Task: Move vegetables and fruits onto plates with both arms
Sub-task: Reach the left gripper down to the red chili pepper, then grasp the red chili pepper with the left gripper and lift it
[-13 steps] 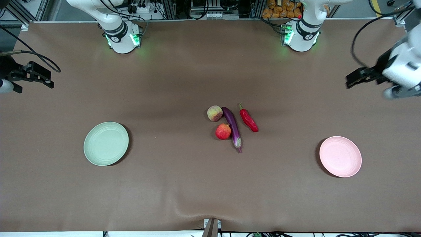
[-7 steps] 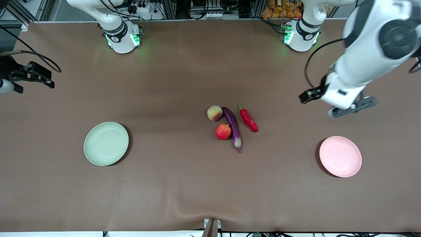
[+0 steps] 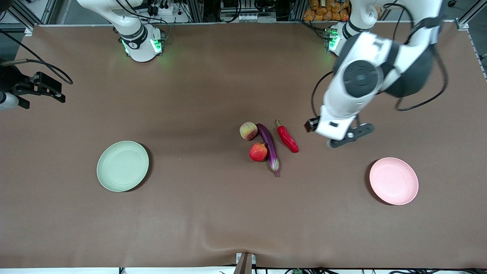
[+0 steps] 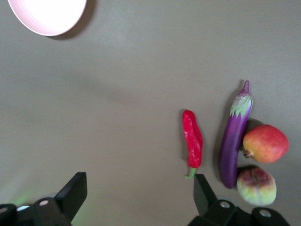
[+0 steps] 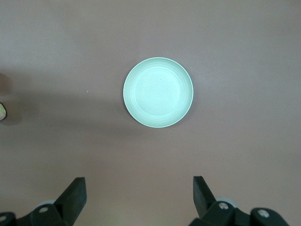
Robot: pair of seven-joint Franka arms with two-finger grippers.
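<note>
Both claws stand open and hold nothing. Nearest the front camera on the brown bench (image 3: 213, 220) lies the pale pink plate (image 3: 393, 181), toward the left arm's end; the pale green plate (image 3: 122, 166) sits toward the right arm's end, both bare. Mid-bench, the purple eggplant (image 3: 268, 146) touches the pomegranate-like fruit (image 3: 258, 152) and peach (image 3: 248, 131), with the red chili pepper (image 3: 287, 138) just beside it. Left claw (image 4: 138, 188) hovers over bare bench beside the chili; right claw (image 3: 38, 89) waits at the right arm's end.
</note>
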